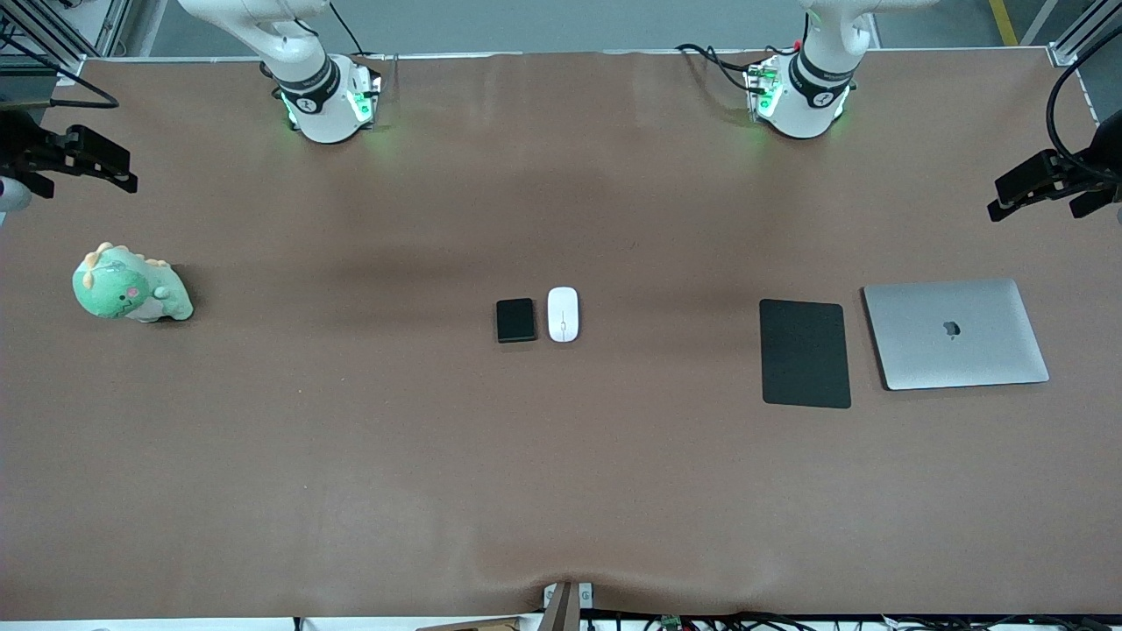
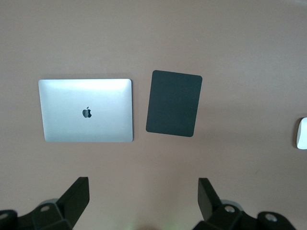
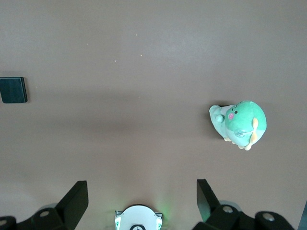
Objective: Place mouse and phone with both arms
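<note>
Mouse: You see the white mouse (image 1: 563,314) near the middle of the front view, flat on the brown surface (image 1: 351,438). It also peeks in at the right edge of the left wrist view (image 2: 301,133).
Phone: You see the black phone (image 1: 515,320) just beside the mouse, on the side toward the right arm's end. The two do not touch. It also shows at the left edge of the right wrist view (image 3: 13,90).
Left tool: Your left tool (image 2: 144,201) hangs up high over the surface, above bare brown near the mat. Its fingers (image 2: 76,194) are spread wide and hold nothing.
Right tool: Your right tool (image 3: 141,201) hangs up high over the surface too. Its fingers (image 3: 74,199) are spread wide and hold nothing.
Black mat: The big flat mat (image 1: 805,353) lies in the right part of the front view.
Laptop: The closed silver laptop (image 1: 955,333) lies just beside the mat, closer to the right edge of the frame.
Toy: A green dinosaur toy (image 1: 130,285) sits at the left of the front view.
</note>
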Tool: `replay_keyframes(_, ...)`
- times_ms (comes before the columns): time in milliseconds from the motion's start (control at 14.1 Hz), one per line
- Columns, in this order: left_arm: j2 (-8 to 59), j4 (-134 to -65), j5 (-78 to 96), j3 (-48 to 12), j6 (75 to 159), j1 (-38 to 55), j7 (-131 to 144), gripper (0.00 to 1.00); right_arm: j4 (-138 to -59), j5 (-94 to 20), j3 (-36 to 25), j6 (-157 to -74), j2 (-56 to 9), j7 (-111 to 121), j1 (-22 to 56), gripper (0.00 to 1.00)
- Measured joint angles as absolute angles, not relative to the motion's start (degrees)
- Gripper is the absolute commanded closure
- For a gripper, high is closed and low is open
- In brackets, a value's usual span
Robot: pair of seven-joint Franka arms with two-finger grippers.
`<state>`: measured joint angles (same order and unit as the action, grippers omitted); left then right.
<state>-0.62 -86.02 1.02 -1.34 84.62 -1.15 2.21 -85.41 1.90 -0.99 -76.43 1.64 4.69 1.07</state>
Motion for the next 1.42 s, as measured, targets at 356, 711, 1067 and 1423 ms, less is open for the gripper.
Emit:
replay_keyframes(356, -0.3, -86.3, 1.0, -2.5, 82.8, 0.0, 2.5, 0.0, -85.4, 1.9, -1.1, -76.3, 1.5, 4.7, 1.0, 0.0)
replay_keyframes(711, -0.1, -86.4, 0.2, -4.7, 82.6, 0.2, 4.7, 0.0, -85.4, 1.9, -1.2, -76.3, 1.1, 4.7, 0.9, 0.0)
replay_keyframes(1067, 1.9, -86.3, 0.3, -5.8, 82.8, 0.7, 12.3, 0.0, -85.4, 1.8, -1.3, -75.8, 0.9, 4.7, 0.4, 0.0)
replay_keyframes(1423, 2.1, -86.3, 2.4, -6.2, 84.1, 1.1, 14.2, 0.0, -85.4, 1.8, -1.3, -75.7, -0.2, 4.7, 0.4, 0.0)
